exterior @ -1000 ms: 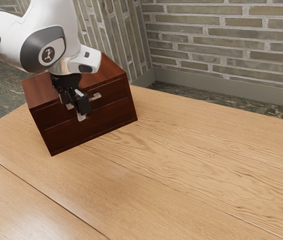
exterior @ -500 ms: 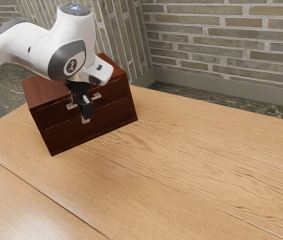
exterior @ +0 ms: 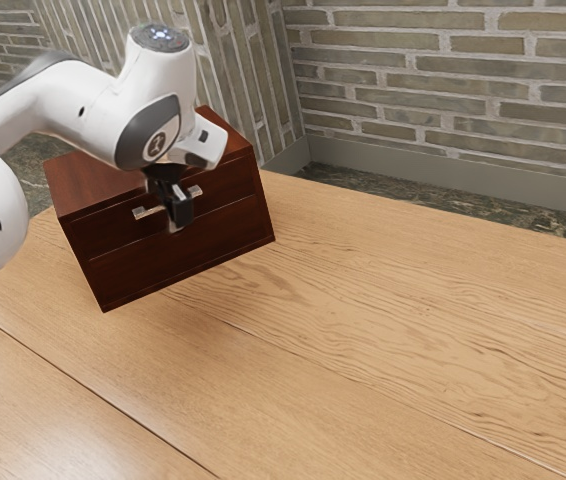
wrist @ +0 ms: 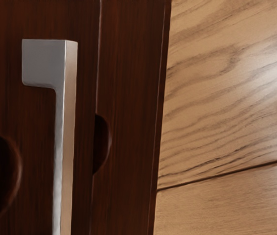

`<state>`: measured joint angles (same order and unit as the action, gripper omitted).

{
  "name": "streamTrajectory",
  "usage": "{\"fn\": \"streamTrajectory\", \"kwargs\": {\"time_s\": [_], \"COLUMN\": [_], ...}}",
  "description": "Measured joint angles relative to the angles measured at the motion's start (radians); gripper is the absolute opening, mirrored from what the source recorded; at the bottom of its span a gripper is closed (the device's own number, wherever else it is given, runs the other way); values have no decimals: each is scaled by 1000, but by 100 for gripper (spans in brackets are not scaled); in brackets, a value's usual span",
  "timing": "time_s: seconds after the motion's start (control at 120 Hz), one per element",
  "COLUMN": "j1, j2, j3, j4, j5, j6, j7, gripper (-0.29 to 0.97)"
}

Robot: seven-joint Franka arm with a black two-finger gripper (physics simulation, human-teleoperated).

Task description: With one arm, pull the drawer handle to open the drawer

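Here the fingers (exterior: 177, 209) are straddling the drawer handle (wrist: 64, 147), open and gripping nothing; closing, then pulling outward, seems next.

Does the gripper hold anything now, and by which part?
It cannot be told. The gripper is at the middle of the drawer handle, but a closed grasp on it is not visible.

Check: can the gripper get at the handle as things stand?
Probably yes: the gripper hangs right at the middle of the handle, and nothing on the drawer front stands between them.
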<state>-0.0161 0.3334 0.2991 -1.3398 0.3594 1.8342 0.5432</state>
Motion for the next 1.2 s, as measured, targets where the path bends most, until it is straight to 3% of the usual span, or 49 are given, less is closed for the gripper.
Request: {"fn": "streamTrajectory", "kwargs": {"time_s": [0.208, 0.583, 1.2], "j1": [45, 42, 41], "j2": [34, 33, 42], "j3": [-32, -41, -35], "j4": [34, 30, 5], "j5": [-2, -5, 49], "j6": [12, 19, 51], "j7": [-29, -74, -154], "gripper": [62, 43, 36]}}
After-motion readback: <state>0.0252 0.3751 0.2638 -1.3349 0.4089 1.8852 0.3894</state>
